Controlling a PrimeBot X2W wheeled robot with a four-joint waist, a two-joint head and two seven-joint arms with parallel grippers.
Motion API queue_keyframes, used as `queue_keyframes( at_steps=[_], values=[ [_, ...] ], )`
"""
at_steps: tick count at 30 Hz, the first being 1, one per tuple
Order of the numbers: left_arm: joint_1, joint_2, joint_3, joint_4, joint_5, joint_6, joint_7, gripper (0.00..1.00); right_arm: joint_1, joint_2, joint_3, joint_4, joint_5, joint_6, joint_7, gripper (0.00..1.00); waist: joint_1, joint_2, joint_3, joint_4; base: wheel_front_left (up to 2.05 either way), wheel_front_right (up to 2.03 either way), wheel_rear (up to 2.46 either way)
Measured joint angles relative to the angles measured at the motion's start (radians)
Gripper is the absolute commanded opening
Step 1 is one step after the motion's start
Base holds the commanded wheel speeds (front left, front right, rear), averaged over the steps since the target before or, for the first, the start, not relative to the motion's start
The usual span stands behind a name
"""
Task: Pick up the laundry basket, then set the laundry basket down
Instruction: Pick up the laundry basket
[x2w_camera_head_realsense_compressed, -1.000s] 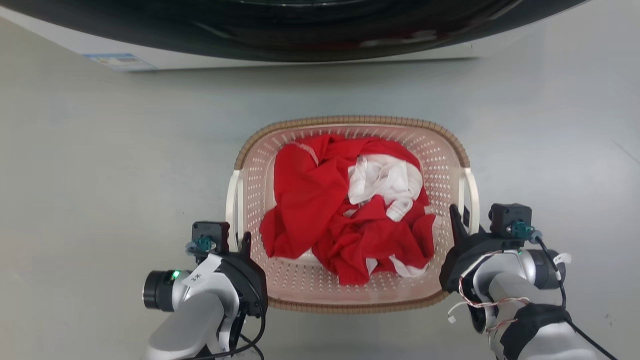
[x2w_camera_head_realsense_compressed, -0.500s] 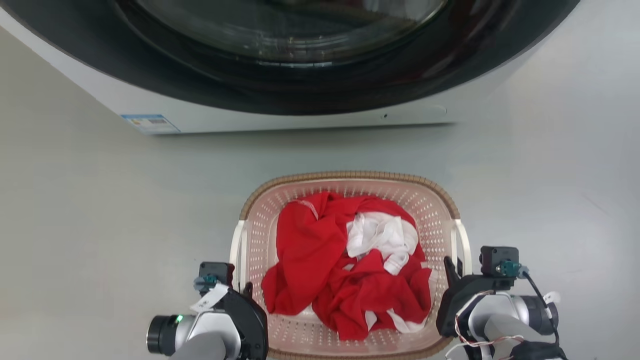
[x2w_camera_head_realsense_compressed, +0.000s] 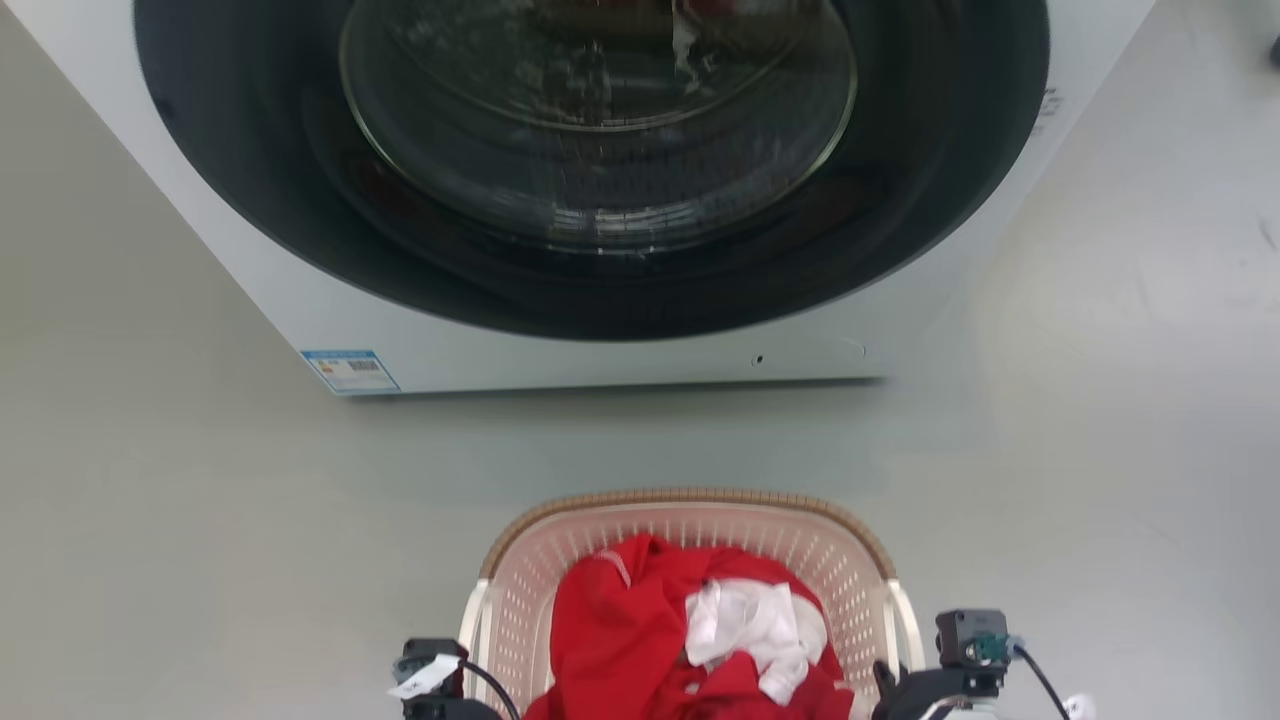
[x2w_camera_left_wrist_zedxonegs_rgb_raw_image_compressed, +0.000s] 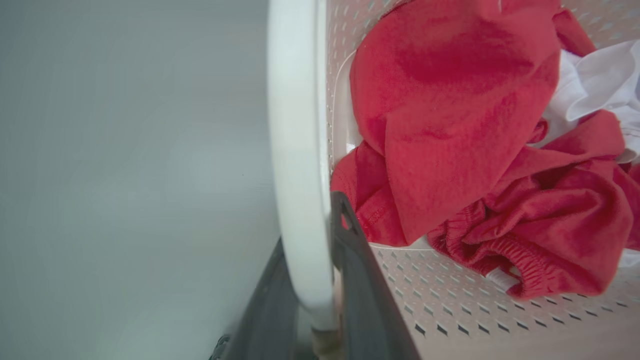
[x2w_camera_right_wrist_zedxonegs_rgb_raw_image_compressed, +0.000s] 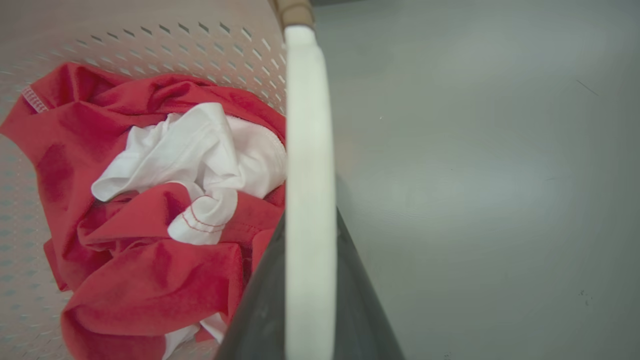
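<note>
A cream laundry basket with a brown rim, holding red clothes and white clothes, is before a washing machine. The left jaws are clamped on its white left handle, and the right jaws on its right handle. It is off the grey floor.

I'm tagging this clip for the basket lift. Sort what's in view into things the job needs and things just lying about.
Part of the job:
laundry basket
left pincer, straddling the left handle
right pincer, straddling the right handle

Just lying about:
washing machine
red clothes and white cloth, inside the basket
floor
</note>
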Motion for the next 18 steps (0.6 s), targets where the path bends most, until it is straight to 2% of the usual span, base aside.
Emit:
queue_keyframes(
  at_steps=[18],
  values=[
    [0.119,0.008,-0.059,0.028,-0.03,-0.02,0.105,0.0,0.144,-0.001,0.109,-0.024,0.142,-0.026,0.118,0.0,0.0,0.0,-0.254,0.004,0.0,0.0,0.0]
  ],
)
